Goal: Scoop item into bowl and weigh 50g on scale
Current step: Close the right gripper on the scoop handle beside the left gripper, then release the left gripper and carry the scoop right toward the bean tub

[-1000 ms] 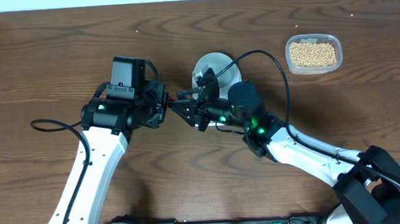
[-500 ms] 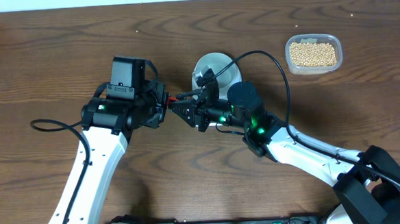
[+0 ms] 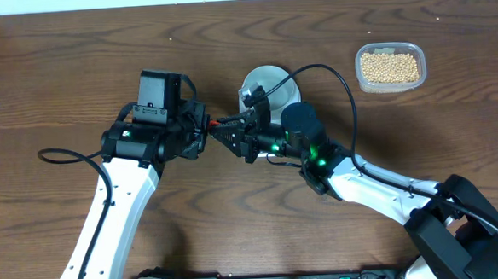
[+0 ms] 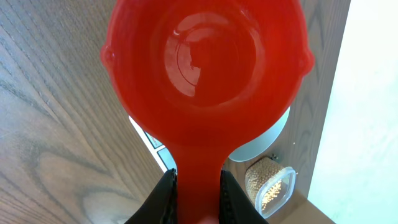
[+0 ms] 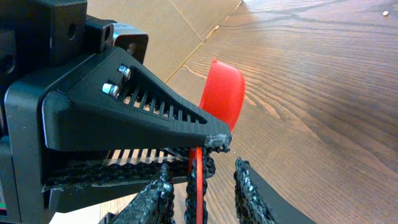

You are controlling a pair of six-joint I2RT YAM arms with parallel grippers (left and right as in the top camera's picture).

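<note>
My left gripper (image 3: 206, 125) is shut on the handle of a red scoop (image 3: 218, 121). In the left wrist view the scoop's empty cup (image 4: 202, 62) fills the frame above my left fingers (image 4: 198, 202). My right gripper (image 3: 230, 134) faces the left one, and its open jaws (image 5: 202, 167) straddle the scoop's thin handle (image 5: 198, 186) without closing on it. The pale bowl (image 3: 269, 85) stands behind them on the white scale (image 4: 152, 140), which it mostly hides. The tan beans (image 3: 389, 66) lie in a clear tub at the far right.
The clear tub (image 3: 411, 48) stands at the back right of the wooden table and shows past the bowl in the left wrist view (image 4: 268, 183). Both arms and the right arm's cable crowd the middle. A pale wall runs along the far edge.
The right gripper has narrowed its jaws around the scoop's handle. The left arm and the scoop have stayed in place.
</note>
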